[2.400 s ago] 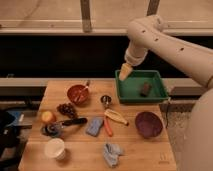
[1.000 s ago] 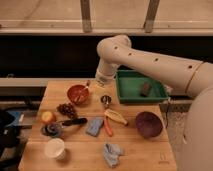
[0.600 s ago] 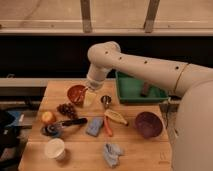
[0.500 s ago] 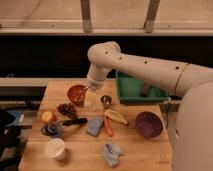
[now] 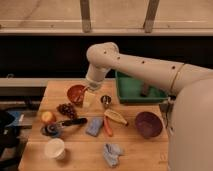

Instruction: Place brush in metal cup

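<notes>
Looks like a robot lab: cluttered wooden table (image 5: 80, 152) beneath windows (image 5: 116, 12).

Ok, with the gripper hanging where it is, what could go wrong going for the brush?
1. The open gripper hangs close between the red bowl and the metal cup, not over the brush; dropping here could knock either.
2. Grapes and a round fruit lie close beside the brush, so a grasp may nudge them.
3. The metal cup looks small against the long brush; it may tip toward the banana.

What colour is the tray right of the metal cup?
Green tray, clearest in the camera view; the tool hangs beside the red bowl.
</notes>
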`<state>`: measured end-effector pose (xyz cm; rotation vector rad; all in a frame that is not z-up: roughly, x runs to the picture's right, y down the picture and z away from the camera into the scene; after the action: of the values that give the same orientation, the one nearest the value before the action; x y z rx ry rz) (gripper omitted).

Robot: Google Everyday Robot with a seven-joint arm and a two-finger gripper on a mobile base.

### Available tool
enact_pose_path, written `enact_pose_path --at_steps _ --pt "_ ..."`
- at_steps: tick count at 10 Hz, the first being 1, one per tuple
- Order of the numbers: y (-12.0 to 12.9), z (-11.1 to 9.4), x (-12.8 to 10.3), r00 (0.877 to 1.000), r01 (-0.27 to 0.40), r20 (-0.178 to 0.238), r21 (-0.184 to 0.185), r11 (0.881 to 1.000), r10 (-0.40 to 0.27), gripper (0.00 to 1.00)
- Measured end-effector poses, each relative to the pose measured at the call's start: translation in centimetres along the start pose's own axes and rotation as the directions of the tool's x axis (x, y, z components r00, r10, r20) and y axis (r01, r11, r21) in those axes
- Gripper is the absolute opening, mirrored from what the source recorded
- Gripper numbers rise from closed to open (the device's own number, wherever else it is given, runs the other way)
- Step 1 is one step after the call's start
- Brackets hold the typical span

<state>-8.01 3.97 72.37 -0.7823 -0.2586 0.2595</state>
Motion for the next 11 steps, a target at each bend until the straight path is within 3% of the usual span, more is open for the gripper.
enact_pose_path --at_steps 3,5,7,11 --pt "0.7 4.2 -1.3 1.0 0.02 0.017 -0.074 0.997 -0.019 0.8" --pt "1.8 5.7 -2.5 0.997 0.054 0.059 -0.103 0.993 -0.048 0.8" --pt "3.4 5.9 -3.8 0.983 0.158 0.113 -0.095 0.983 -0.147 0.8" --pt "3.7 6.0 -4.1 0.979 0.176 0.119 -0.093 0.98 -0.165 0.8"
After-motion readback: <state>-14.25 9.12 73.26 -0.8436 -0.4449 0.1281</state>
